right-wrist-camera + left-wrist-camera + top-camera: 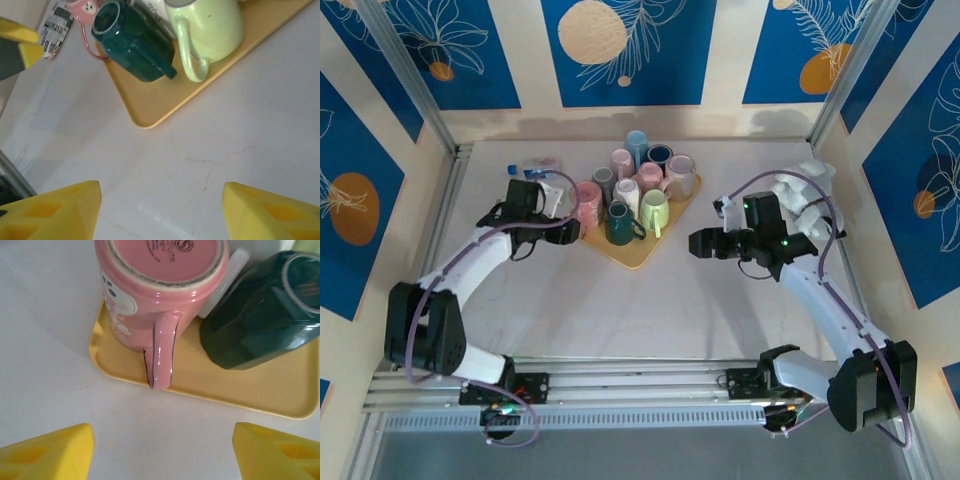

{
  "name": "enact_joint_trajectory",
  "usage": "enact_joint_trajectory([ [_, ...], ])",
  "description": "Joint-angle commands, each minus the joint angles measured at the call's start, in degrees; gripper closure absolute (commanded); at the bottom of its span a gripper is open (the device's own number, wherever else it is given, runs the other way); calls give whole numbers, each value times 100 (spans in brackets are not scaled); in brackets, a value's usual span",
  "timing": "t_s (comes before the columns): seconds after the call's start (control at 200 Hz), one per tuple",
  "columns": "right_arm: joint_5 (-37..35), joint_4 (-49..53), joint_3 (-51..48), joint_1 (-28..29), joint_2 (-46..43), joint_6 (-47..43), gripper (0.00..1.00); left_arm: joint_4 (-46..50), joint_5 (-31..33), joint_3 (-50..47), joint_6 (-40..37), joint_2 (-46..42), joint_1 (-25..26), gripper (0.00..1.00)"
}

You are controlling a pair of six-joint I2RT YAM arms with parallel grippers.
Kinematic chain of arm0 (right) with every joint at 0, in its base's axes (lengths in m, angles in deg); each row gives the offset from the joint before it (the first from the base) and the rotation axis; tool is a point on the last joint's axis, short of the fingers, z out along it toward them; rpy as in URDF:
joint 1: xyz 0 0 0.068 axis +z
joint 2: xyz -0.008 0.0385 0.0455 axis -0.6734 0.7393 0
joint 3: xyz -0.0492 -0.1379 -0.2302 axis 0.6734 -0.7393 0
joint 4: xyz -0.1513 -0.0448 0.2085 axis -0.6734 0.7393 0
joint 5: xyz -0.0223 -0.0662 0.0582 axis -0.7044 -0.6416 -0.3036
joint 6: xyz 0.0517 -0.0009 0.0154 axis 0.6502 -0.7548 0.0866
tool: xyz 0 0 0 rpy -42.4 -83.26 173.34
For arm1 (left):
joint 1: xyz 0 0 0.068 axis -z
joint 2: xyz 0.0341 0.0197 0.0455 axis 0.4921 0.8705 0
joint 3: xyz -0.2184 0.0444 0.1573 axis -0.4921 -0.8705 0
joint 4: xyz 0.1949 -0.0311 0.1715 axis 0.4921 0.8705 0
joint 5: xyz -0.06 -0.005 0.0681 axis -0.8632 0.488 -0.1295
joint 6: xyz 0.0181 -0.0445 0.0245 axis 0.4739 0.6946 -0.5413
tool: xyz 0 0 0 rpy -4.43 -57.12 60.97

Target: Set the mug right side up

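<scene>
Mugs crowd a yellow tray (260, 395) on the white bench (45, 365). The pink mug (160, 285) stands upside down at the tray's left corner, its stamped base facing up and its handle (162, 350) reaching over the tray edge toward the left end effector (162, 455). That end effector hovers just short of the handle, its yellow fingers (55, 452) spread with only bare bench between them, touching nothing. Just beside the pink mug, a dark green mug (260, 320) stands upside down on the tray, base also showing. The right end effector (160, 210) hangs over the bench off the tray's near corner, well apart from it, fingers likewise spread and empty, facing the dark green mug and a light green mug (210, 30).
</scene>
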State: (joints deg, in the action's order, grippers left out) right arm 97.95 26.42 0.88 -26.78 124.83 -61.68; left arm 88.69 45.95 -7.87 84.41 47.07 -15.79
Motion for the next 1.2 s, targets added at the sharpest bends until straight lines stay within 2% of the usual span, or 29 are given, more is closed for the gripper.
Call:
enact_joint_trajectory([
  [0.0,177,272,212,96,61,106,35,236,-45,325,-184,144,37,31],
  [0.15,126,182,287,176,172,237,35,-75,-156,334,-86,390,50,35],
  [0.34,55,177,395,205,304,246,35,-204,-292,456,-6,663,122,34],
  [0.425,79,187,438,209,377,258,35,-222,-234,552,59,811,166,34],
  [0.775,195,230,564,287,538,249,36,-270,-86,1003,161,1401,237,44],
  [1.045,201,265,593,284,547,200,37,-158,47,1251,161,1779,318,46],
  [1.195,229,283,617,277,557,173,38,-86,173,1318,94,1939,345,52],
])
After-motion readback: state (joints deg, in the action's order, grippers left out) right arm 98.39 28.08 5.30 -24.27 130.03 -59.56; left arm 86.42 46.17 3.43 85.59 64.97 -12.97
